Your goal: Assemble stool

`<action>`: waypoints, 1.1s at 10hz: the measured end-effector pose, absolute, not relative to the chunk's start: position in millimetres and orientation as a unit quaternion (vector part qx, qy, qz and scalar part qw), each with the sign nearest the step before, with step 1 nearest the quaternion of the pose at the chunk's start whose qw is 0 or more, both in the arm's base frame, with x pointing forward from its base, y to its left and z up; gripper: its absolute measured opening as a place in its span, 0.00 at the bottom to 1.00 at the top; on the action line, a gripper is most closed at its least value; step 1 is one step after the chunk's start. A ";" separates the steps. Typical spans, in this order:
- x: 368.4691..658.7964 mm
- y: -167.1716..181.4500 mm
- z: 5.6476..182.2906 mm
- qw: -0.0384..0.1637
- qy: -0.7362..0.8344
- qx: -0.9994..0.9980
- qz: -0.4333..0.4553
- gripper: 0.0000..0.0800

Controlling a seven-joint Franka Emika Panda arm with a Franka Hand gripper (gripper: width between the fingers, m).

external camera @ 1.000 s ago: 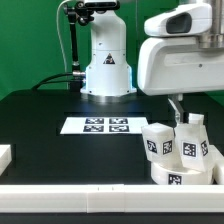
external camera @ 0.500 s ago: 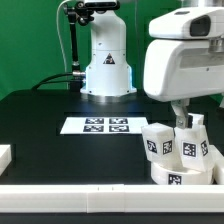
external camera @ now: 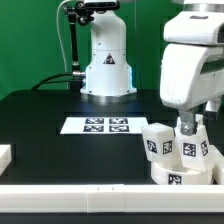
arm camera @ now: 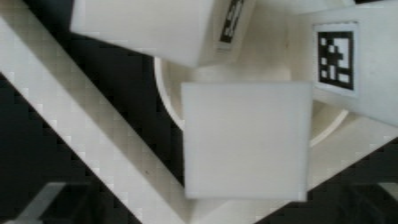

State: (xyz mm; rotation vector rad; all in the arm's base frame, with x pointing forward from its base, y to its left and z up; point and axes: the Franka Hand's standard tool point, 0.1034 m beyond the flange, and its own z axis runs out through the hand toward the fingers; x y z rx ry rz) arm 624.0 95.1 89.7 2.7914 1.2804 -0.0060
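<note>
Shifting steadily toward the exterior view's right over the last second, the arm's bulky white wrist housing now hangs above the stool parts at the table's front corner on that side. The gripper [external camera: 189, 128] points straight down, its dark fingers reaching in among the upright legs; they are open, not clenched.

Just beneath it, two blocky white legs [external camera: 158, 141] stand upright on the round seat [external camera: 180, 177], each showing a black-and-white tag, with the seat's own tags along its wall. A long white bar [external camera: 100, 196] runs along the table's front edge, touching or just in front of the seat. The marker board [external camera: 97, 125] lies flat near the table's middle, well apart from the stool.

The wrist view shows what the exterior view hides: a plain leg face [arm camera: 249, 140] filling the centre, a tagged leg [arm camera: 338, 55] beside it, and the seat's curved rim [arm camera: 338, 135] behind. The fingers themselves show there only as blurs at the bottom corners.
</note>
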 end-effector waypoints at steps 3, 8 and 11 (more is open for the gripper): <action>628.3 93.1 84.1 0.038 0.392 0.919 -0.003 0.81; 631.1 91.6 81.0 0.041 0.362 0.931 -0.002 0.42; 631.3 90.7 81.0 0.041 0.316 0.948 0.000 0.42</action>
